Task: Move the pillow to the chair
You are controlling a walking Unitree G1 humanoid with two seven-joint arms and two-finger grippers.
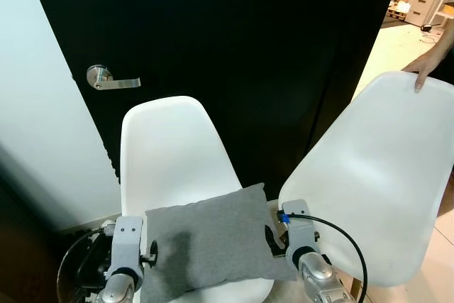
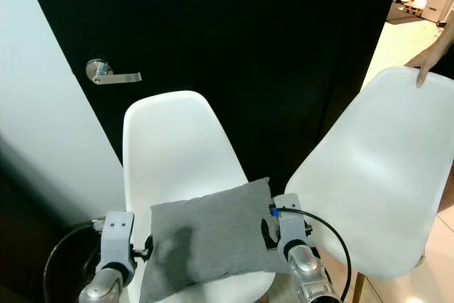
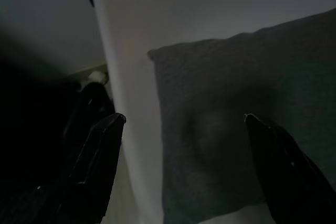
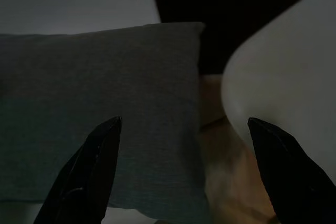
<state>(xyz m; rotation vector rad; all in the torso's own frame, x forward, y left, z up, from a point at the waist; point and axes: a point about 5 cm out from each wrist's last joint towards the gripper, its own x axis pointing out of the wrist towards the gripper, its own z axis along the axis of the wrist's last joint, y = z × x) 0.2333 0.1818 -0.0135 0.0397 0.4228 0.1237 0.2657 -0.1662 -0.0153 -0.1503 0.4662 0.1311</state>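
Silver arms, black cable [image 1: 340,235], blue connector [image 1: 282,216], black pincer fingers [image 4: 89,174].

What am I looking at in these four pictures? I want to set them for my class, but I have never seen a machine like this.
This is a walking humanoid robot with two silver arms. The two upper pictures come from cameras on its head, looking down. The two dark ones come from cameras on its wrists, looking along each gripper's black fingers. A grey pillow lies on the seat of a white chair before a black door. The left gripper and right gripper are both open, one at each end of the pillow, holding nothing. A person's hand rests on a second white chair, which is tilted.
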